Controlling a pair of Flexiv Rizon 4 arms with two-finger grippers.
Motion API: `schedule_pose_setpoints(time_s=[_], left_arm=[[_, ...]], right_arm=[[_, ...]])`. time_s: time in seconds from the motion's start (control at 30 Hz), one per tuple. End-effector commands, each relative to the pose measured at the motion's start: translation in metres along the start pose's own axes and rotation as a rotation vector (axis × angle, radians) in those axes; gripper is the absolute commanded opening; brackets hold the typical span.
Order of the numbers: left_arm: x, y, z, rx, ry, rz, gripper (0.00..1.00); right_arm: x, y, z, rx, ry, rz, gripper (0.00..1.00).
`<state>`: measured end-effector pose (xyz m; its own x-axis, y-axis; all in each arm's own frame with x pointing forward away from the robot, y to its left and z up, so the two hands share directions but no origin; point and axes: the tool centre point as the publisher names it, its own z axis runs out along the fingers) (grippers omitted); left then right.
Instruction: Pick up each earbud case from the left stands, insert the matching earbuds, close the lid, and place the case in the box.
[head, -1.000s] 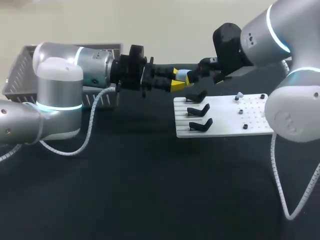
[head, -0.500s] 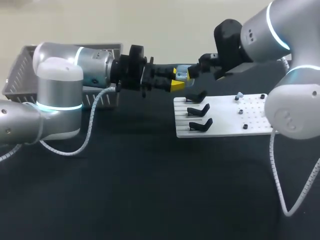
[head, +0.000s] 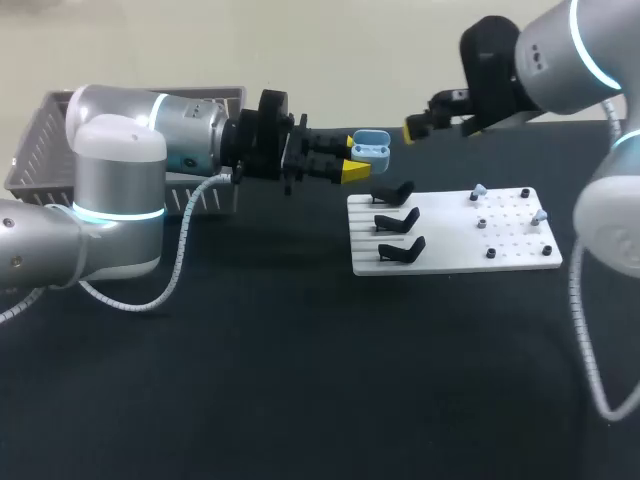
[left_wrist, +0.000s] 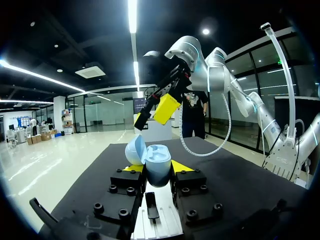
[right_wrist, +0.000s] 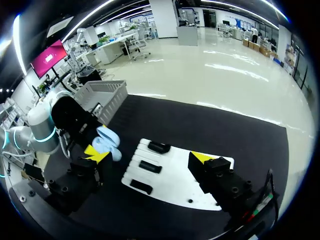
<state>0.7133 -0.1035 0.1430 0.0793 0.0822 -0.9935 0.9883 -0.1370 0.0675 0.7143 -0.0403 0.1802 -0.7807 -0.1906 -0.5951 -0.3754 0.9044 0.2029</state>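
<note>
My left gripper (head: 356, 160) is held level above the table, shut on a light blue earbud case (head: 372, 148) whose lid stands open. In the left wrist view the case (left_wrist: 158, 159) sits between the yellow fingertips (left_wrist: 183, 167), its lid (left_wrist: 135, 150) tipped to one side. Beyond the case, up and apart from it, hangs my right gripper (head: 415, 127), open with nothing in it. It also shows ahead of the case in the left wrist view (left_wrist: 161, 107). Two small pale earbuds (head: 479, 189) (head: 540, 215) sit on the white board (head: 455, 255).
Three black stands (head: 397, 219) line the white board's left part, with no cases on them. A grey mesh basket (head: 40, 140) stands at the back left behind my left arm. The right wrist view looks down on the board (right_wrist: 172, 182) and basket (right_wrist: 102, 97).
My right gripper has drawn back from the case, up and to the right, uncovering the board's right part. The left arm and case have stayed still.
</note>
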Motion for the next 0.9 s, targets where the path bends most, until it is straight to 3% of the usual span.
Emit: schedule_pose_setpoints(time_s=[0.03, 0.27, 0.57, 0.9], left_arm=[[0.001, 0.000, 0.000, -0.002, -0.002, 0.003, 0.00], [0.001, 0.000, 0.000, -0.002, -0.002, 0.003, 0.00], [0.001, 0.000, 0.000, -0.002, -0.002, 0.003, 0.00], [0.001, 0.000, 0.000, -0.002, -0.002, 0.003, 0.00]], right_arm=[[0.021, -0.015, -0.026, 0.177, 0.034, -0.037, 1.00], [0.057, -0.064, -0.021, 0.301, 0.288, -0.077, 1.00], [0.097, -0.112, -0.009, 0.332, 0.422, -0.080, 1.00], [0.110, -0.133, 0.006, 0.273, 0.493, -0.108, 1.00]])
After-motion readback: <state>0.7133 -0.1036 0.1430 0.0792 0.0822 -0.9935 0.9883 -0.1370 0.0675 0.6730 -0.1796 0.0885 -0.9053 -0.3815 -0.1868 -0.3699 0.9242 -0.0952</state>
